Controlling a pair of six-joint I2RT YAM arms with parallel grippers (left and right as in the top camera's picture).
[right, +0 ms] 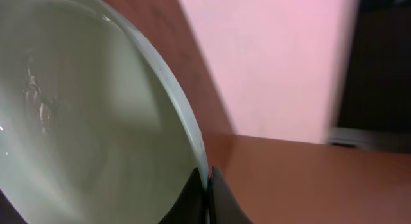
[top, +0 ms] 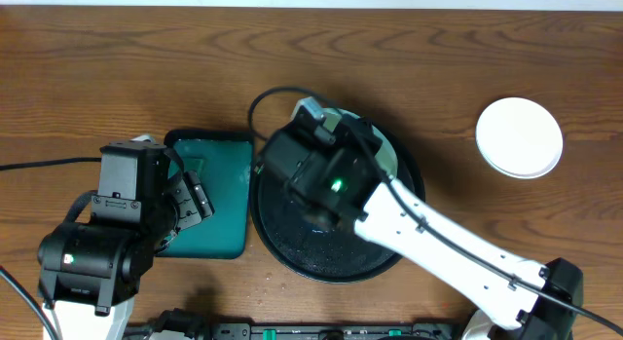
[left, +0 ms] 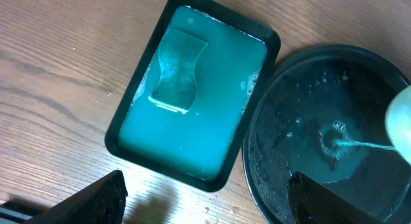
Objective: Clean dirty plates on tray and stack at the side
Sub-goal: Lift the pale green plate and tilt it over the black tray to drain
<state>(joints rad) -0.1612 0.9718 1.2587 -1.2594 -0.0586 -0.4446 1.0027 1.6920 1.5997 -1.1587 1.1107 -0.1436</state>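
My right gripper [right: 207,185] is shut on the rim of a pale mint-green plate [right: 77,121] and holds it tilted on edge above the far part of the black round tray [top: 336,277]. The plate shows past the arm in the overhead view [top: 384,145], and its edge shows in the left wrist view [left: 401,121], where a thin stream of water runs off it into the wet tray [left: 308,121]. A white plate [top: 519,135] lies on the table at the far right. I can find no third plate. My left gripper [left: 205,208] is open and empty.
A dark teal rectangular tray [left: 122,131] filled with water holds a sponge [left: 176,70] and stands just left of the black tray. My left arm [top: 97,252] hovers over its left side. A cable [top: 258,106] loops behind the black tray.
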